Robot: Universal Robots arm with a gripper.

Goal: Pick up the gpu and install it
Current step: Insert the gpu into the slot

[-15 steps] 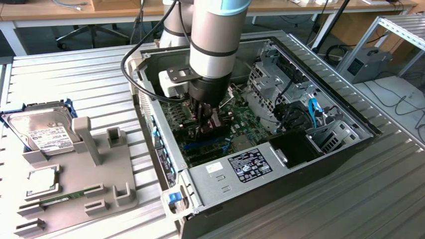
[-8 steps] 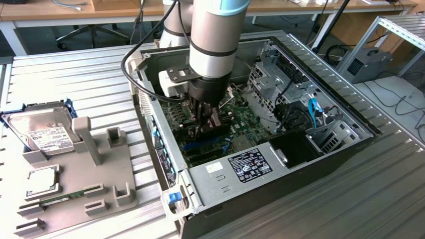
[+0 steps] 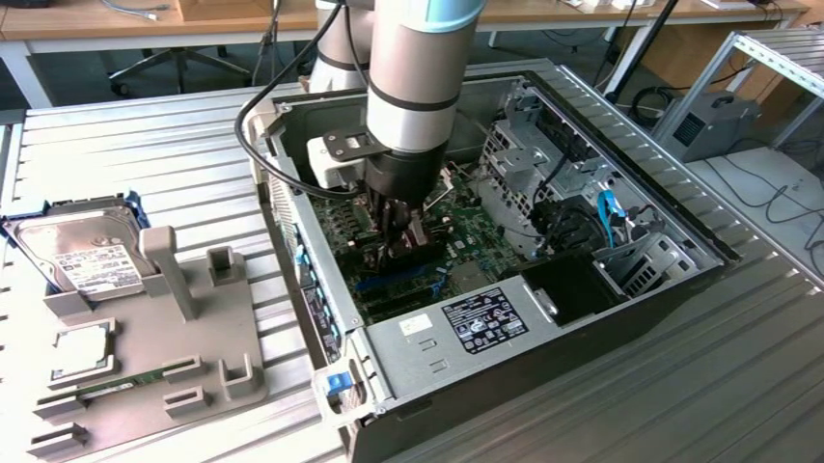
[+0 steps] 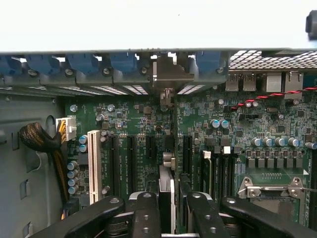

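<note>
GPU (image 3: 409,243) is hanging edge-down between the gripper (image 3: 401,241) fingers in the exterior view, deep inside the open computer case (image 3: 670,207), just above the green motherboard (image 3: 483,236). The arm is reaching straight down into the case, presumably so that the card's lower edge is meeting the board squarely rather than at a slant. The claw is standing partly closed, its fingers pinching the thin dark card from both faces; whether the card is already touching a slot I cannot tell from here. Over on the exterior view's left, the grey parts holder (image 3: 193,338) is sitting on the metal table (image 3: 154,174), with the silver hard drive (image 3: 84,256) propped at its far end and a thin green memory stick (image 3: 123,378) lying in a groove, so the card's own place there is judged to be vacated.

From the wrist view, the gripper (image 4: 168,208) is looking down along the card, and the GPU (image 4: 167,198) is showing as a narrow dark and silvery strip clamped between the black fingers (image 4: 146,213). It is lining up with the row of long black expansion slots (image 4: 187,153) beside the white slot (image 4: 92,158). The card's far end is pointing toward the silvery bracket opening (image 4: 166,74) in the case's rear wall, among the blue clips (image 4: 84,63), which is likely why it is being held in this orientation.
</note>
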